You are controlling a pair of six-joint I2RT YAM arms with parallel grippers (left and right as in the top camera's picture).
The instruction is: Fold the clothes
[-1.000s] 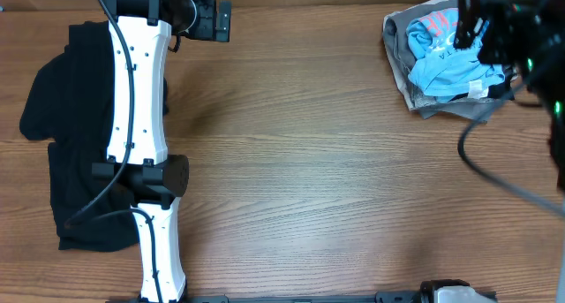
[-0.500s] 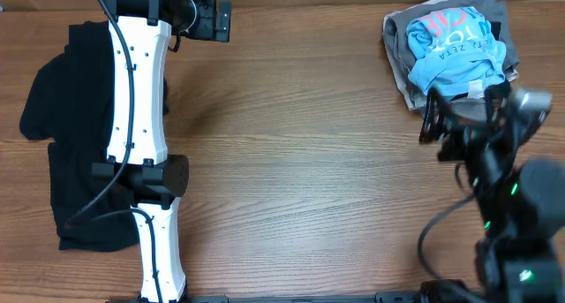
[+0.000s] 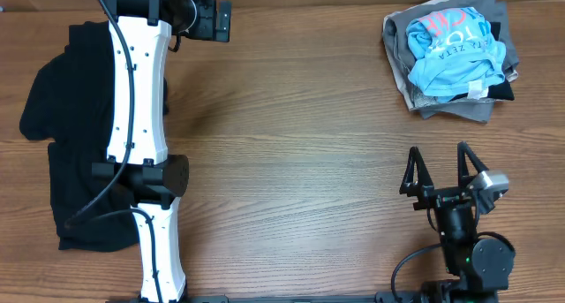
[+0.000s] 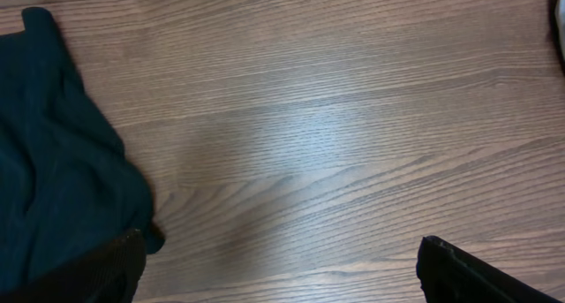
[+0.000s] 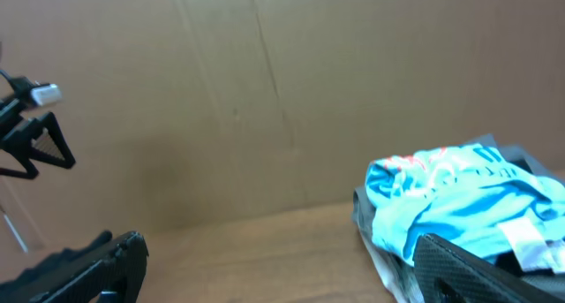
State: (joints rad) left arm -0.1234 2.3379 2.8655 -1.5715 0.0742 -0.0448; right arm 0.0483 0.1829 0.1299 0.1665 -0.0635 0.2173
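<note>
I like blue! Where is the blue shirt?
The blue shirt tops the clothes pile at the overhead view's top right, beyond the right gripper.

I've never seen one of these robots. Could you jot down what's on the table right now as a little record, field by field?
Surface: brown wooden table
Left side: crumpled black garment, partly under the white left arm
Far right corner: heap of clothes, light blue printed T-shirt on top
Left gripper: open, empty, above bare wood
Right gripper: open, empty, apart from the heap
</note>
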